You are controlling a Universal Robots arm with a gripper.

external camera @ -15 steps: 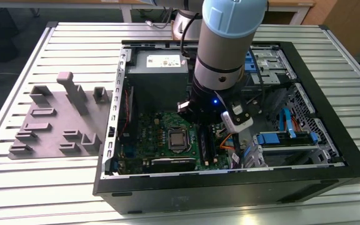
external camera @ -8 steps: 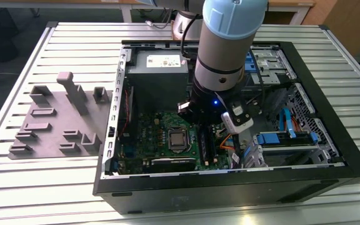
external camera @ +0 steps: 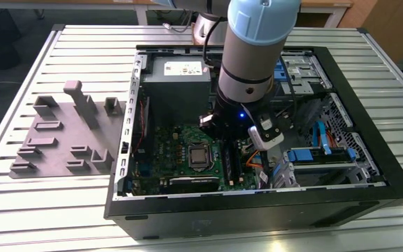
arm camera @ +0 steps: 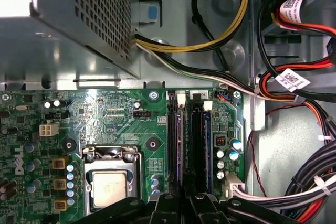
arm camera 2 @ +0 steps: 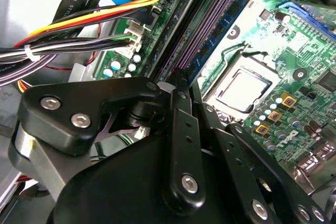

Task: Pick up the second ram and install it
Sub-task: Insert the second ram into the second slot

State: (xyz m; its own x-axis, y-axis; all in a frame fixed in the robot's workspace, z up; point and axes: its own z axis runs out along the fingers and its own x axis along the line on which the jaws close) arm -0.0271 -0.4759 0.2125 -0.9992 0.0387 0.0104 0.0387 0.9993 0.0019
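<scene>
In the exterior view my arm point(external camera: 257, 52) reaches down into the open computer case point(external camera: 369, 173), over the black memory slots point(external camera: 231, 163) to the right of the processor socket point(external camera: 200, 156). In both wrist views my gripper point(arm camera 2: 181, 80) point(arm camera: 184, 199) has its fingertips pressed together just above the slots point(arm camera: 197, 145). The second ram point(arm camera 2: 226, 24), a thin blue-green stick, runs out from the fingertips along the slots, on edge and low against the green motherboard point(arm camera: 121, 114). How deep it sits in its slot is hidden by the fingers.
The grey holder tray point(external camera: 54, 136) lies on the slatted table to the exterior view's left of the case. The grey power supply point(external camera: 177, 86) point(arm camera: 79, 24) stands beyond the slots. Cable bundles point(arm camera 2: 79, 30) point(arm camera: 294, 93) and a blue drive cage point(external camera: 320, 155) crowd the other side.
</scene>
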